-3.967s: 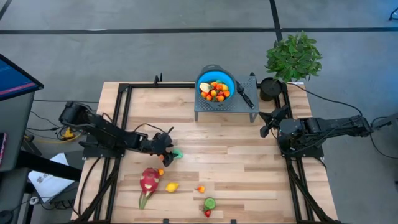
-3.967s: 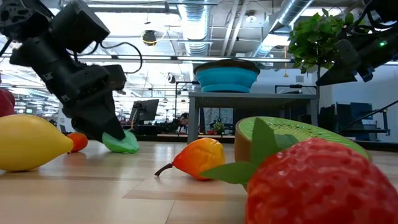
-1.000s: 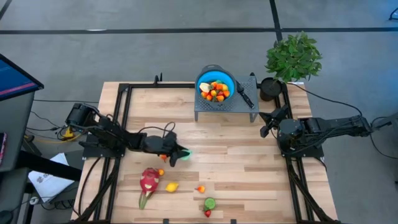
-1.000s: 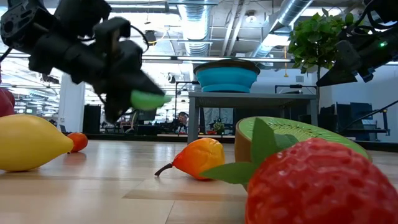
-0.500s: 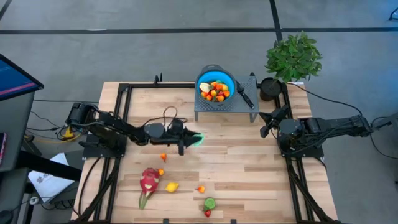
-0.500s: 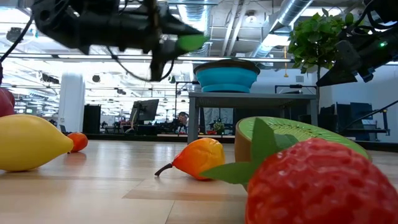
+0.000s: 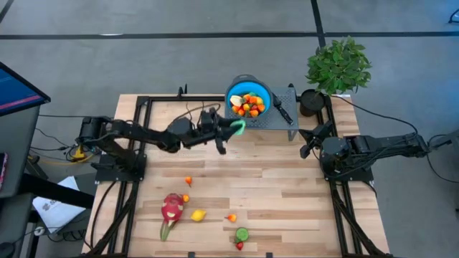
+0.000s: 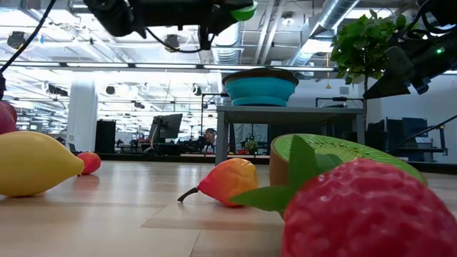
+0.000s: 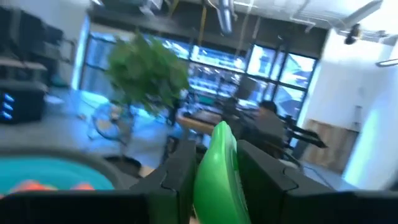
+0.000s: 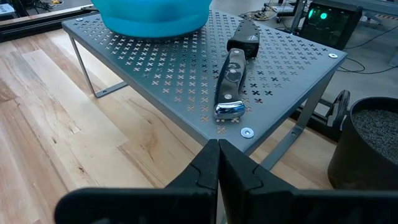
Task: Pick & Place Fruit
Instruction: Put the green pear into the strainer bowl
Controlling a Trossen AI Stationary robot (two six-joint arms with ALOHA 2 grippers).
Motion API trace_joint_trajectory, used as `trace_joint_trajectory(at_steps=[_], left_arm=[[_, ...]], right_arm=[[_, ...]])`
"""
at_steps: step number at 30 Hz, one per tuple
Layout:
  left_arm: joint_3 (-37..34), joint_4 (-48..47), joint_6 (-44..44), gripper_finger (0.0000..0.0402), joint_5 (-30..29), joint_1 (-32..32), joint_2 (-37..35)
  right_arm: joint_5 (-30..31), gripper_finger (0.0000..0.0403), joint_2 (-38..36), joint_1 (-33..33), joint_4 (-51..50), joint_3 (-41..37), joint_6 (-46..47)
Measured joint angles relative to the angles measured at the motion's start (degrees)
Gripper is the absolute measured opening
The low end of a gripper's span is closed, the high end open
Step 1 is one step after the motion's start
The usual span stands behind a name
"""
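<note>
Lifted and swung up-counter since a moment ago, the left hand (image 7: 233,130) now hangs high beside the blue bowl (image 7: 249,97) on the grey stand (image 7: 283,123), arm stretched out level — clenched on a green fruit (image 7: 238,127). Dragon fruit (image 7: 171,208), lemon (image 7: 198,214) and small orange pieces lie behind on the counter (image 7: 272,193). Right hand (image 10: 217,163) is clenched empty near the black-handled knife (image 10: 231,84) — potted plant (image 7: 338,66) beyond.

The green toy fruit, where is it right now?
The green toy fruit is up in the air, pinched in the left tool, just in front of the blue bowl on the grey perforated metal stand.
</note>
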Motion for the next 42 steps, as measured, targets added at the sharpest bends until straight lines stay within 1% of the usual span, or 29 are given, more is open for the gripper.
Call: trace_joint_trajectory(at_steps=[6,10,13,17,21,23,27,34,38,42], left_arm=[[3.05,-1.52,4.11,0.0101,-0.20,5.22,0.00],[4.75,-5.24,4.27,0.0101,-0.20,8.04,0.02],[6.39,-5.85,4.29,0.0101,-0.04,9.33,1.26],[10.22,-6.40,4.47,0.0101,1.30,10.63,5.02],[15.44,-8.74,9.35,0.0101,1.47,12.17,9.57],[17.95,-10.41,11.88,0.0101,0.16,12.99,11.52],[21.31,-13.72,16.19,0.0101,-4.89,14.57,14.41],[21.34,-17.34,16.75,0.0101,-13.05,16.13,15.34],[21.34,-17.20,16.27,0.0107,-13.33,16.43,15.32],[21.34,-17.29,16.12,0.0130,-13.17,16.47,15.32]], right_arm=[[0.02,0.0000,0.00,0.00,0.02,0.00,-0.02],[0.02,0.0000,-0.01,0.00,0.04,0.00,-0.02],[0.02,0.0000,-0.02,0.00,0.05,0.00,-0.02],[0.03,0.0000,0.00,0.00,0.15,0.00,-0.04],[0.03,0.0000,0.01,-0.05,0.15,0.00,-0.04],[0.02,0.0000,-0.02,-0.05,0.15,0.00,-0.04],[0.03,0.0000,-0.01,-0.07,0.13,0.00,-0.04],[0.02,0.0000,0.01,-0.04,0.11,0.00,-0.04],[0.02,0.0000,-0.02,-0.04,0.11,0.00,-0.04],[0.02,0.0000,0.01,-0.04,0.09,0.00,-0.03]])
